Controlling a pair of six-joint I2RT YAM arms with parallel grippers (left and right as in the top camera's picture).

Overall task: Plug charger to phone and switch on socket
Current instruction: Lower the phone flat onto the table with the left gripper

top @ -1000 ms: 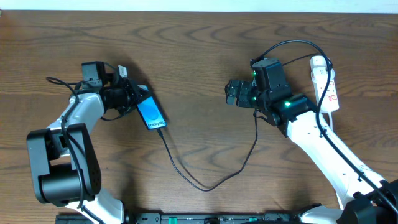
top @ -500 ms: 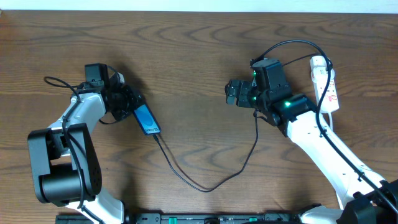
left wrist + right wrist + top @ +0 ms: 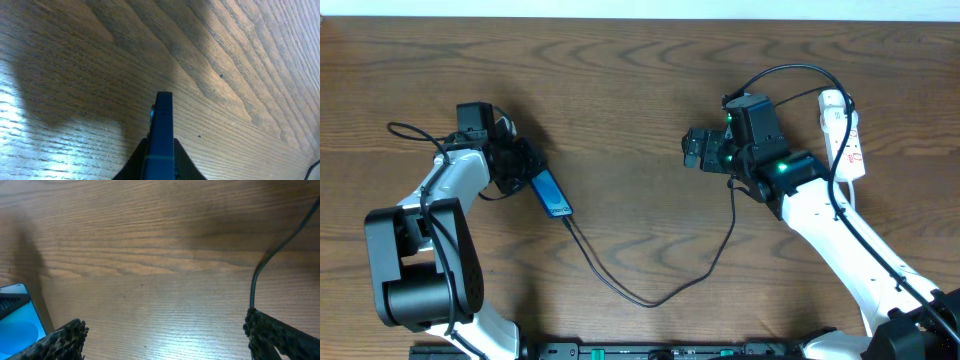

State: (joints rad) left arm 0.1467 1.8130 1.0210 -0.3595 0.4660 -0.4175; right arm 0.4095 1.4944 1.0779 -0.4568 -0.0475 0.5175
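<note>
Left end effector: its fingers are pressing in on the phone from both faces and gripping it. The phone is standing on edge between them, thin side towards the wrist camera. Cannot tell whether it is touching the table.

From overhead, the left end effector is holding the phone by its far end. The blue screen is showing as a narrow slanted strip over the left part of the table.

The charger is meeting the phone's near end; cannot tell how deep the tip is sitting. Its cable is sagging towards the front edge, climbing past the right arm, then arcing over to the socket, which is lying at the far right.

Right end effector: jaws are standing wide apart and gripping nothing, hovering mid-table, well apart from the phone. In the right wrist view, the charger is running down beside one of the fingers.
</note>
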